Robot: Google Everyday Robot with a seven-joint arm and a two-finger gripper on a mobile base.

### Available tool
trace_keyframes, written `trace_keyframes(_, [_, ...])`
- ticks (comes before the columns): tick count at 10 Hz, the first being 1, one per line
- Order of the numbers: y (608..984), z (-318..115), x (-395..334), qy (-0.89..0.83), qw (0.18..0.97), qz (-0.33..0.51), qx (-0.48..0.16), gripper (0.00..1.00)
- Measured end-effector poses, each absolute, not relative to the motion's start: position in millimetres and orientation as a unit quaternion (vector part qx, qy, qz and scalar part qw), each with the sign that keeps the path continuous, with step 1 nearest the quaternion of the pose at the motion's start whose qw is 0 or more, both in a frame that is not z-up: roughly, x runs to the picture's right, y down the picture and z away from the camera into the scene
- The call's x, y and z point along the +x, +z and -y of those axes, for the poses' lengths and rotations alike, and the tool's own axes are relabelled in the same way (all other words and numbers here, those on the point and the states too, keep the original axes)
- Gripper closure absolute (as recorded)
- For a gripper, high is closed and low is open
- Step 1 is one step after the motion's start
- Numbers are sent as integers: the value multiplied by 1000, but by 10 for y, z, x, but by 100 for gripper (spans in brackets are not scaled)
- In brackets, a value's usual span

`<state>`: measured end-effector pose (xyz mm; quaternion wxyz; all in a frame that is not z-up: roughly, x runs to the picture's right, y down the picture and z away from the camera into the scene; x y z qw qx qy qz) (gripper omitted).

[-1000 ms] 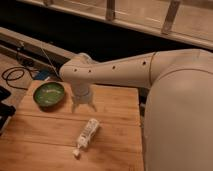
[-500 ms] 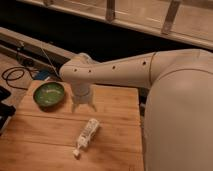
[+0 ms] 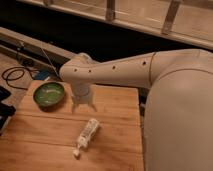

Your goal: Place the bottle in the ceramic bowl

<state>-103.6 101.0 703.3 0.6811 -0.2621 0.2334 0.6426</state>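
On the wooden table point(image 3: 120, 100), in the one camera view, the ceramic bowl point(image 3: 49, 94) is seen near the far left corner. Just beside the bowl, on its right, the gripper's fingers point(image 3: 83, 105) are held well above the table and pointed straight down. They are spread wide apart, and nothing is held in them.

The bottle point(image 3: 88, 131) is laid flat on the table, to the right of the bowl and nearer the front edge, and the bowl is not touched by it. From the fingers, the bottle is found just in front, toward the camera. Its long side is slanted, with the white cap point(image 3: 76, 152) pointed to the front and a bit left, away from the fingers. A move forward and down would likely be needed, with the fingers turned across that long side.

A pale label is seen on the bottle, but no words can be read.
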Motion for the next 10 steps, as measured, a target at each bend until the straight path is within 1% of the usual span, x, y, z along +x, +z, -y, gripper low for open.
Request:
trace_keyframes(8, [7044, -1021, -1028, 643, 681, -236, -260, 35])
trace_keyframes(10, [7133, -1098, -994, 646, 678, -247, -250, 35])
